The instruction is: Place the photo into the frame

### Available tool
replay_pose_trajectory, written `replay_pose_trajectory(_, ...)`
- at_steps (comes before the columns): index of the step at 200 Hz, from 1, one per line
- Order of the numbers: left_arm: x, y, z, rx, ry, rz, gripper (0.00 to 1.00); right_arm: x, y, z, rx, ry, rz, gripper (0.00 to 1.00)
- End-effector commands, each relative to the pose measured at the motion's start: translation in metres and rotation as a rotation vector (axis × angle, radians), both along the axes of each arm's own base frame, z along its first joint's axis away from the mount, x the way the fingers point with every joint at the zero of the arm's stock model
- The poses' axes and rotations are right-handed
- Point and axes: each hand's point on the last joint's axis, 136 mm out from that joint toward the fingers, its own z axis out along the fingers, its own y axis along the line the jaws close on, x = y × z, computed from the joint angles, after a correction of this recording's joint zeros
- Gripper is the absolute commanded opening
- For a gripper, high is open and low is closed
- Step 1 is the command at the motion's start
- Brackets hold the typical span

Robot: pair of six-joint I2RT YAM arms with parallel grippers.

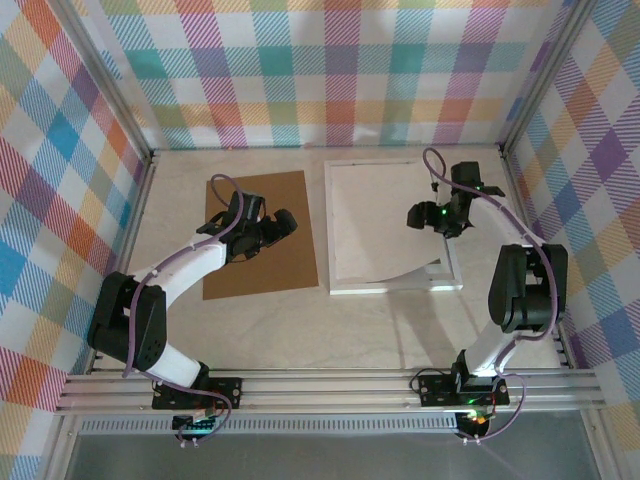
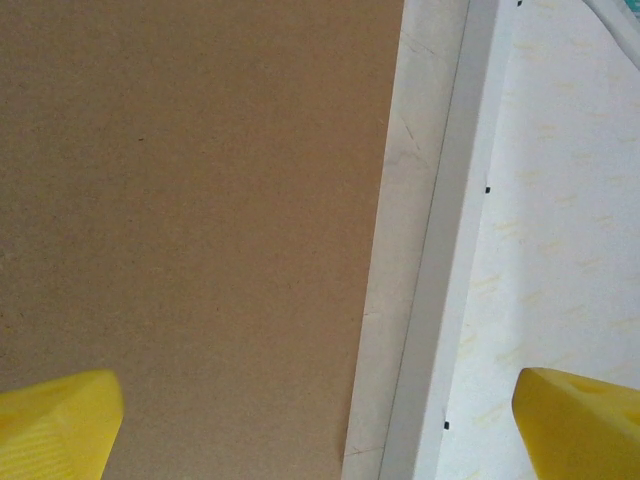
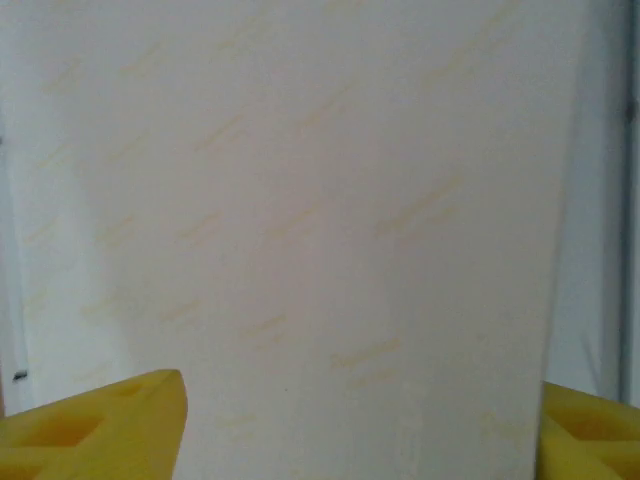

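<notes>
The photo (image 1: 380, 220) lies inside the frame (image 1: 395, 288) on the worktop (image 1: 300, 330), its white, faintly printed side up and its near right edge curving away from the corner. The right gripper (image 1: 420, 215) hovers over it, fingers (image 3: 100, 425) wide apart. The left gripper (image 1: 278, 225) hangs above the brown backing board (image 1: 235, 270) beside the frame, its fingers (image 2: 55, 425) even wider apart.

White-backed photo (image 1: 380, 225) face down inside white frame (image 1: 380, 290), near edge curled.
</notes>
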Motion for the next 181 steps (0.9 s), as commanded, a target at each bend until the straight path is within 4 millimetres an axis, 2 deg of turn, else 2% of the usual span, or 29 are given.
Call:
replay_pose_trajectory(1, -0.003, 0.000, -0.003, -0.007, 0.007, -0.004, 1.00, -0.001, -0.028, -0.012, -0.134, 0.050, -0.094, 0.83)
replay_pose_trajectory(50, -0.002, 0.001, -0.002, 0.000, 0.006, 0.002, 1.00, 0.004, -0.066, -0.016, -0.334, 0.073, -0.200, 0.91)
replay_pose_trajectory(61, -0.001, 0.004, -0.001, 0.007, 0.002, 0.012, 1.00, 0.004, -0.071, -0.013, -0.354, 0.066, -0.217, 0.92)
replay_pose_trajectory(72, -0.002, 0.007, -0.002, 0.021, 0.002, 0.021, 1.00, 0.004, -0.071, -0.008, -0.347, 0.050, -0.233, 1.00)
replay_pose_trajectory(76, -0.001, 0.008, -0.001, 0.025, -0.001, 0.025, 1.00, 0.004, -0.069, -0.005, -0.334, 0.041, -0.235, 0.99)
replay_pose_trajectory(85, 0.000, 0.010, -0.002, 0.036, -0.001, 0.034, 1.00, 0.006, -0.059, 0.002, -0.274, 0.015, -0.226, 0.99)
replay_pose_trajectory(102, 0.001, 0.018, -0.004, 0.064, 0.000, 0.058, 1.00, 0.011, -0.028, 0.018, -0.091, -0.044, -0.184, 0.99)
replay_pose_trajectory(125, 0.004, 0.040, -0.007, 0.091, -0.004, 0.125, 1.00, 0.011, 0.014, 0.031, 0.060, -0.075, -0.142, 0.99)
replay_pose_trajectory(137, 0.006, 0.060, -0.010, 0.108, -0.006, 0.178, 1.00, 0.009, 0.034, 0.034, 0.098, -0.076, -0.130, 0.99)
replay_pose_trajectory(167, 0.011, 0.126, -0.015, 0.189, -0.022, 0.357, 1.00, 0.007, 0.088, 0.031, 0.101, -0.088, -0.112, 1.00)
replay_pose_trajectory(181, 0.011, 0.151, -0.017, 0.209, -0.024, 0.423, 1.00, 0.008, 0.116, 0.027, 0.088, -0.075, -0.115, 0.96)
